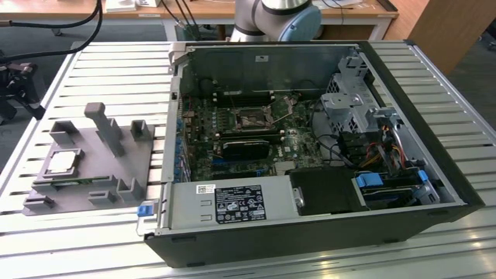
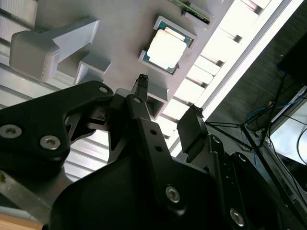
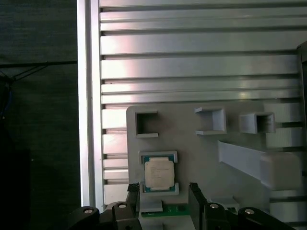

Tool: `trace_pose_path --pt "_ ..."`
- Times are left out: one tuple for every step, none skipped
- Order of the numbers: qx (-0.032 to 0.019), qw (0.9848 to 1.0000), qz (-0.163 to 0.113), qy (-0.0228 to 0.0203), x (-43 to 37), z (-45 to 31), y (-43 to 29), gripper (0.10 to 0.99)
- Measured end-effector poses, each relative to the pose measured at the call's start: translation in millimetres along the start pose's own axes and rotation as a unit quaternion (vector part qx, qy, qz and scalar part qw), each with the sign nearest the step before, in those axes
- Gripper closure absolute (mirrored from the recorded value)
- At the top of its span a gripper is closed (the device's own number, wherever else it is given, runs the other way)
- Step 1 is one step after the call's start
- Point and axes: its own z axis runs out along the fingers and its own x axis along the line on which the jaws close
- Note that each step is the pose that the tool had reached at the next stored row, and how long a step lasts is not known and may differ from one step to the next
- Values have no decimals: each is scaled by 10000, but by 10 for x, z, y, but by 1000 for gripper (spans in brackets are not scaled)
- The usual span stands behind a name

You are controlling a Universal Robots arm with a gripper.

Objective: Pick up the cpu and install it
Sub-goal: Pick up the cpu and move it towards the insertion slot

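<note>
The cpu (image 1: 64,163) is a small silvery square chip lying flat in a raised pocket of the grey plastic tray (image 1: 116,168), at the exterior view's left. In both wrist views my gripper (image 3: 164,199) (image 2: 168,103) is open with nothing between its black fingers (image 3: 133,195). It hovers above the tray (image 3: 192,153), apart from the cpu (image 3: 159,173) (image 2: 165,45), which sits just beyond the fingertips. The dark motherboard socket (image 1: 252,119) lies inside the open computer case.
A green memory stick (image 3: 169,209) lies in the tray beside the cpu. Tall grey posts (image 1: 104,125) rise from the tray. The open computer case (image 1: 310,151) sits on the slatted metal table (image 1: 116,70). The table edge (image 3: 88,96) runs close to the tray.
</note>
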Motion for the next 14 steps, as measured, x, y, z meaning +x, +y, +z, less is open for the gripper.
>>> trace_pose_path --pt "0 10000 0 0 0 4 0 557" --pt "0 10000 0 0 0 9 -1 557" --pt "0 10000 0 0 0 14 -1 557" --pt "0 10000 0 0 0 19 -1 557" --pt "0 10000 0 -1 0 25 -1 557" --pt "0 10000 0 0 0 31 -2 557" --pt "0 10000 0 1 0 33 -2 557" --pt "0 10000 0 0 0 40 -2 557" --pt "-1 10000 0 -1 1 49 -3 557" --pt "-1 10000 0 0 1 60 -3 557" --pt "0 10000 0 0 2 75 -4 557" --pt "0 10000 1 0 2 93 -5 557" --pt "0 10000 1 0 3 110 -7 557" --pt "-1 10000 0 0 2 129 -11 557"
